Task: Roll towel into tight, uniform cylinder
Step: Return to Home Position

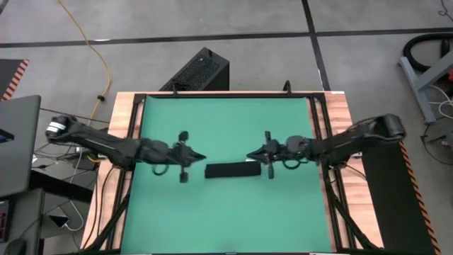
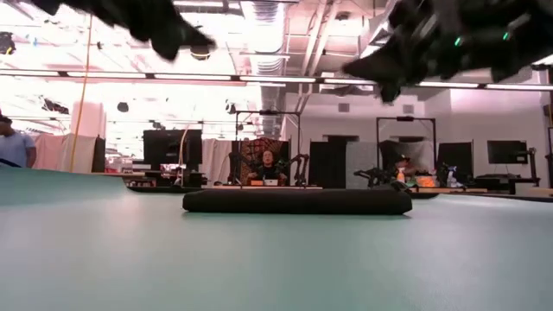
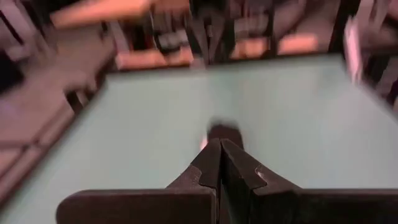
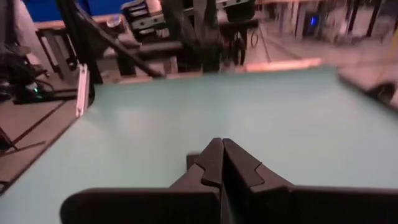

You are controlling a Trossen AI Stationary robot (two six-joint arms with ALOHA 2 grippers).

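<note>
Since the towel (image 1: 232,170) lies rolled, your left pincer (image 1: 202,157) and right pincer (image 1: 250,156) hang clear of it, both pressed together and empty.

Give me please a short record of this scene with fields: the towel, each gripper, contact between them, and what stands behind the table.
towel: black, rolled into a long low cylinder, lying near the middle of the green mat
left gripper: shut, empty, raised above the mat near the towel's left end
right gripper: shut, empty, raised above the mat near the towel's right end
contact: neither gripper touches the towel
behind the table: black ribbed box on the floor
</note>
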